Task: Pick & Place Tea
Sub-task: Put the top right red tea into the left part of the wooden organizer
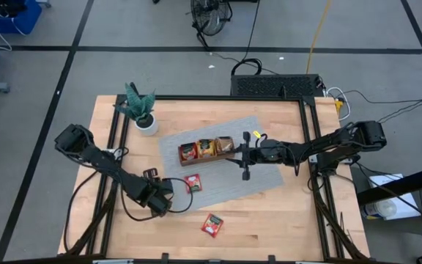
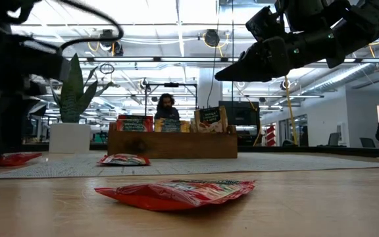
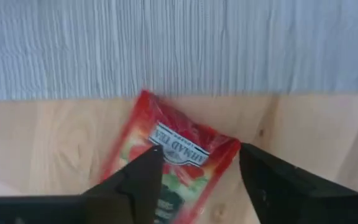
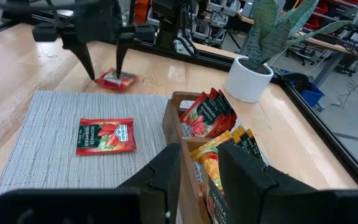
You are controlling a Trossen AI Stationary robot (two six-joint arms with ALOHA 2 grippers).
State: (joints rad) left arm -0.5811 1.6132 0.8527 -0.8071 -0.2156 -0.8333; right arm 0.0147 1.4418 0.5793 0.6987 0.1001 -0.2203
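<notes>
Wooden table carrying tray; left gripper standing wide over red sachet; right gripper hovering, fingers narrow, empty.

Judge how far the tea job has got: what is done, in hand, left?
Assuming the tray is the goal: done, sachets stand in it. In hand, the open left gripper straddles a red sachet beside the mat. Left, one sachet on the mat, another on bare wood. The right gripper hovers over the tray.
</notes>
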